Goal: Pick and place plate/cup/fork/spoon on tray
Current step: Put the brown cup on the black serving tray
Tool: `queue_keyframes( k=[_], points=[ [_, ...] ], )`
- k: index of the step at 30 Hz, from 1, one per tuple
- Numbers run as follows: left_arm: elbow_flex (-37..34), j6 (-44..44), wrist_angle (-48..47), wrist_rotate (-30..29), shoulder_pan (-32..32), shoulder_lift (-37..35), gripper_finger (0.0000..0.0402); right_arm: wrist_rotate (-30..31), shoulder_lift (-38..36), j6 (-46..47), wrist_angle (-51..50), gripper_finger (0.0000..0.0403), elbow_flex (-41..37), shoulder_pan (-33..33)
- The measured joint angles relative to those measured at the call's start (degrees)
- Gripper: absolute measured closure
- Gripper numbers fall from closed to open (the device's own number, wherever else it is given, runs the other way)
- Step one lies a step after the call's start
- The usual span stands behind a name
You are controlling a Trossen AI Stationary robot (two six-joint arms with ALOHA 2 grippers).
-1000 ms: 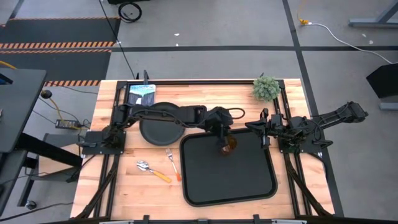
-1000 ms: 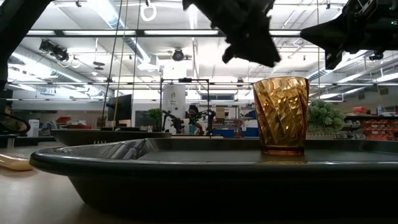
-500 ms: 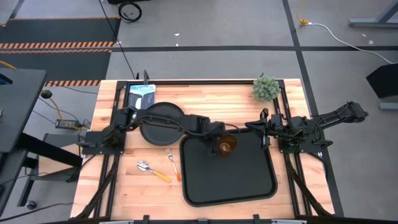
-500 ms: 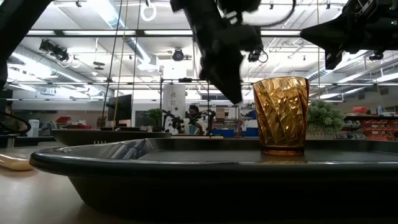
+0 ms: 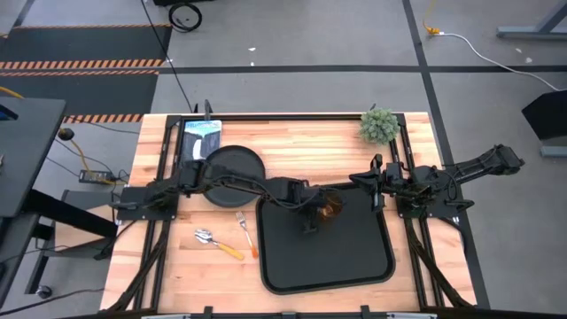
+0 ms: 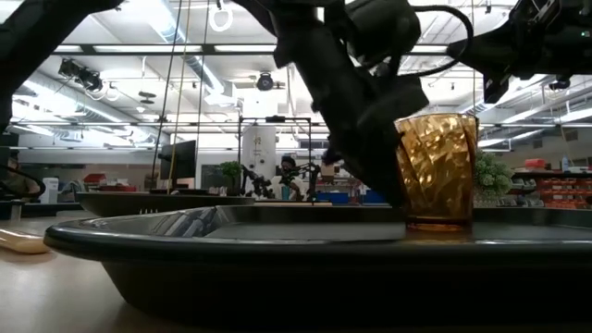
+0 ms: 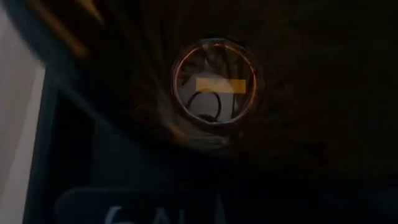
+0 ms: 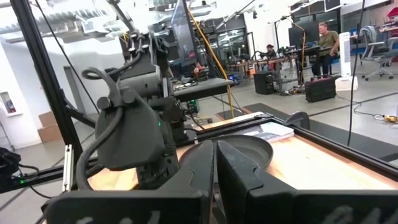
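Note:
The amber cup [image 5: 330,206] stands upright on the floor of the black tray [image 5: 354,266], near its far edge. It also shows in the low view [image 6: 437,166] and from above in the left wrist view [image 7: 214,84]. My left gripper [image 5: 309,221] is low over the tray, right beside the cup on its left and near side, and looks shut. The round black plate [image 5: 232,168], the fork [image 5: 245,232] and the spoon [image 5: 217,244] lie on the wood left of the tray. My right gripper [image 5: 376,182] waits shut and empty by the tray's far right corner. My left gripper lies with its outer side against the cup's wall on the side toward the table's left [image 6: 400,176]. It comes from above, slanting down. The cup stands upright with its base on the tray floor. Nothing is between the fingers.
A small green plant [image 5: 379,126] stands at the table's far right corner and a blue-white booklet [image 5: 202,133] at the far left. Bare tray floor [image 5: 328,257] lies on the near side of the cup. My left arm [image 8: 130,137] stretches across the plate's near edge.
My left gripper has come away from above the cup, gone toward the table's near edge and sunk down beside the cup. The cup has slid a little toward the table's right edge and stays upright on the tray.

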Motion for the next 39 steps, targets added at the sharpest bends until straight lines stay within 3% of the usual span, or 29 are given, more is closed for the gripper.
queue_keyframes(
  k=[14, 18, 24, 34, 39],
  points=[
    [0.13, 0.67, 18.64, -2.73, 0.05, 3.78, 0.0393, 0.00, -0.02, 0.00, 0.03, 0.0376, 0.00, 0.01],
    [-0.02, 0.71, 19.23, -3.44, 0.07, 4.30, 0.0393, 0.00, -0.01, 0.02, 0.01, 0.0376, 0.00, 0.00],
    [0.03, -1.69, 21.42, 3.73, -1.24, 4.52, 0.0393, 0.00, -0.02, 0.02, 0.01, 0.0376, 0.00, 0.02],
    [0.15, 0.34, 31.92, -5.33, -1.94, 7.36, 0.0393, 0.00, 0.00, 0.00, -0.01, 0.0376, 0.00, 0.00],
    [-0.01, 2.98, 38.56, -5.65, -0.47, 10.40, 0.0393, 0.00, 0.00, 0.00, 0.01, 0.0376, 0.00, 0.00]
  ],
)
